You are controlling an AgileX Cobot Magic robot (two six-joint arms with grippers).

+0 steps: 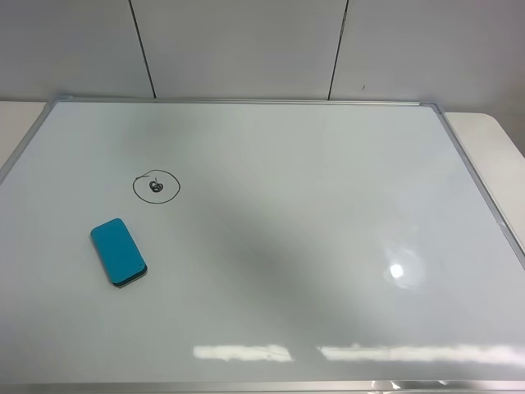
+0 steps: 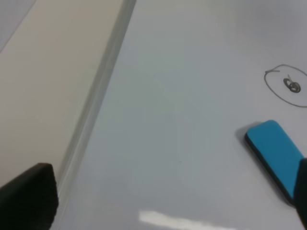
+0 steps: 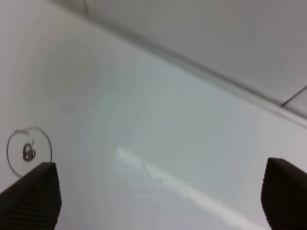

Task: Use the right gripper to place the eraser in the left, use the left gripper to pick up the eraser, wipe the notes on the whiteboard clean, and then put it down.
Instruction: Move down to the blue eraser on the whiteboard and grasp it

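Observation:
A blue eraser (image 1: 119, 252) lies flat on the left part of the whiteboard (image 1: 312, 205), just below the notes (image 1: 156, 186), a small scribble inside a drawn circle. No arm shows in the exterior high view. In the left wrist view my left gripper (image 2: 165, 201) is open and empty, with the eraser (image 2: 276, 153) near one fingertip and the notes (image 2: 290, 85) beyond it. In the right wrist view my right gripper (image 3: 158, 196) is open and empty above the board, with the notes (image 3: 29, 151) close to one fingertip.
The whiteboard has a metal frame (image 2: 96, 96) and lies on a beige table (image 2: 43, 72) that also shows at the right (image 1: 492, 131). A panelled wall (image 1: 246, 41) stands behind the board. A light glare (image 1: 397, 270) sits on the board's right part.

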